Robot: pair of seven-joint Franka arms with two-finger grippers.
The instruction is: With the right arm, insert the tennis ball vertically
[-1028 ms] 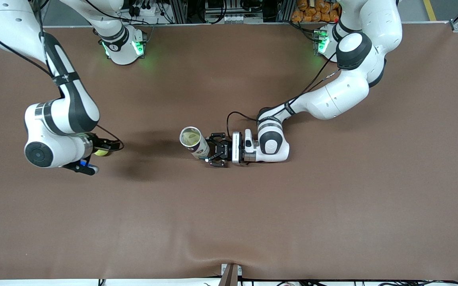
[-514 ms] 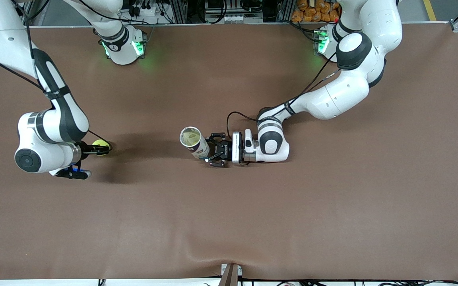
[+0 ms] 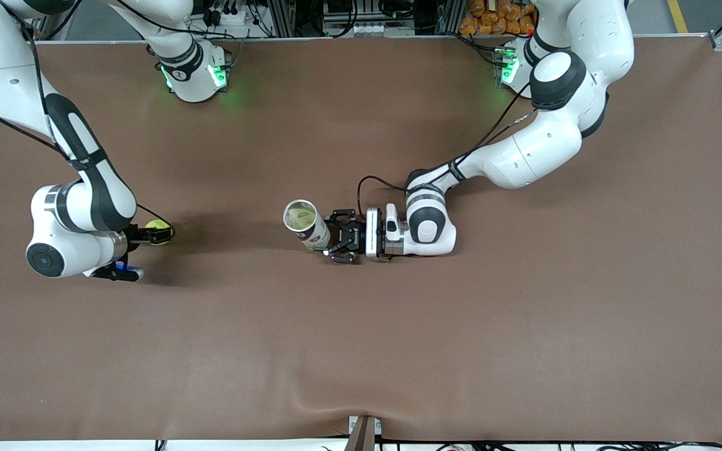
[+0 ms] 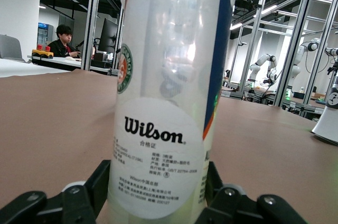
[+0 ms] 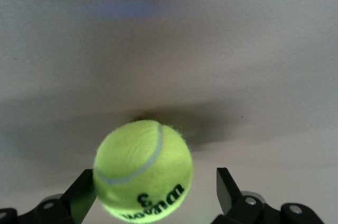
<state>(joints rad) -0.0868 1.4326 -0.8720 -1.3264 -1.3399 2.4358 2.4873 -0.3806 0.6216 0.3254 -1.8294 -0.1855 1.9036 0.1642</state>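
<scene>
Jaws of your right gripper (image 5: 153,195) gape wide around the tennis ball (image 3: 158,231), ungripped, at the table's nine o'clock. Your left gripper (image 3: 331,237) clamps the Wilson ball can (image 3: 306,224) upright at centre, steadying its open mouth for a vertical drop.

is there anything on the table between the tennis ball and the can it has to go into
Nothing visible. The tennis ball lies between the open right gripper's fingers, toward the right arm's end of the table. The can stands mid-table, mouth open upward, held by the left gripper. Only bare table lies between them.
</scene>
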